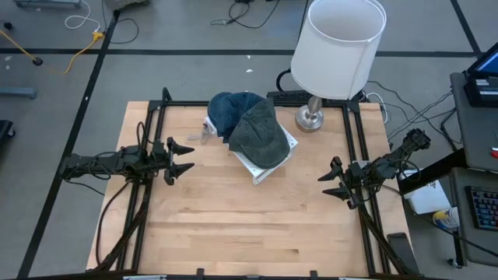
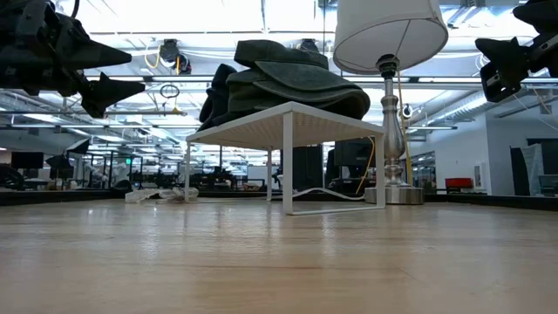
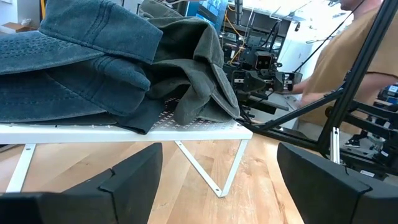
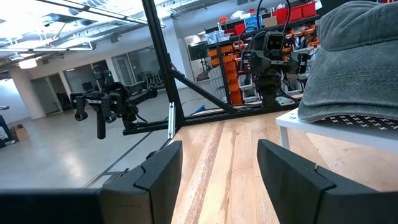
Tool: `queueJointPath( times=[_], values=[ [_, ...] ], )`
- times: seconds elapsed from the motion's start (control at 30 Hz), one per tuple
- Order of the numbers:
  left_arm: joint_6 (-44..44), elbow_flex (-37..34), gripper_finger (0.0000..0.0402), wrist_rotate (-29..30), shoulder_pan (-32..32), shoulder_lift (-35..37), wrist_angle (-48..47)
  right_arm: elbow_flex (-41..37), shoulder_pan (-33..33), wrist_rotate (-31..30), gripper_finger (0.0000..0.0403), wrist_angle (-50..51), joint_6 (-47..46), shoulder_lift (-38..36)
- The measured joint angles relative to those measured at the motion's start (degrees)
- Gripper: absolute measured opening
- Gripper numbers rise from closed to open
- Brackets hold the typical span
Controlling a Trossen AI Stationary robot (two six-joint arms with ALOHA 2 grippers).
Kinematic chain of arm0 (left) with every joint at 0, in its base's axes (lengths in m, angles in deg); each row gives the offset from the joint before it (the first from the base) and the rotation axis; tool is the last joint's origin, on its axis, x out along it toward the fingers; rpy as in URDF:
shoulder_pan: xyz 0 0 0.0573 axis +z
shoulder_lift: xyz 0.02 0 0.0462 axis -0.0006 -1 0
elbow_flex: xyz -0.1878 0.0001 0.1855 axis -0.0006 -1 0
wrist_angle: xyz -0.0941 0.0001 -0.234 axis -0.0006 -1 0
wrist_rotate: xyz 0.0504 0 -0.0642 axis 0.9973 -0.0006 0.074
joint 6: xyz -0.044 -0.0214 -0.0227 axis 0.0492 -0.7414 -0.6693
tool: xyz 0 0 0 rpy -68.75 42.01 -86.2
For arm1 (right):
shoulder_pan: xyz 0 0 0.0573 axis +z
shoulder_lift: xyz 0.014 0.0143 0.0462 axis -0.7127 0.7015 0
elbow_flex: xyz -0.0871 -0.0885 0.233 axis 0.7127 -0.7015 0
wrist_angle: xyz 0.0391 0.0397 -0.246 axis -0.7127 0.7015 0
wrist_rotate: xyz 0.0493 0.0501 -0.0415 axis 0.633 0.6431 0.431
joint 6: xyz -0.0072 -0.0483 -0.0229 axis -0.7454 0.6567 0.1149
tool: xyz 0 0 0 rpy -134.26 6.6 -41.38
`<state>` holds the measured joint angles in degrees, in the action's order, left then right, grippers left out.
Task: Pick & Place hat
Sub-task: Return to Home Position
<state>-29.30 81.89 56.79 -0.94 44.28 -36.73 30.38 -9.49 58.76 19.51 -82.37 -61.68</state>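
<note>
Cloth caps [image 1: 253,128] overhang the shelf [image 1: 261,173], perhaps loosely, and might slide; left end effector [image 1: 185,158] and right end effector [image 1: 333,180] gape empty.

Robotics lab, open-plan hall. We record:
- a light wooden worktable [image 1: 233,225] inside a black metal frame [image 1: 158,117]
- a yellow cable [image 1: 84,47] loose on the grey floor [image 1: 194,31]
- a black keyboard [image 1: 482,206] alongside
- racks of orange storage bins [image 4: 230,68]
- another dark arm rig [image 4: 109,102] out in the hall
- an exposed ceiling with strip lights [image 2: 174,17]
</note>
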Motion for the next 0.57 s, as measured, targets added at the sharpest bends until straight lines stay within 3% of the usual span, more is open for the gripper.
queueJointPath(
  times=[0.57],
  values=[
    [0.00,0.00,0.0321,-0.02,0.00,0.00,0.02,0.02,0.01,0.00,0.0201,-0.01,0.00,0.02]
  ],
)
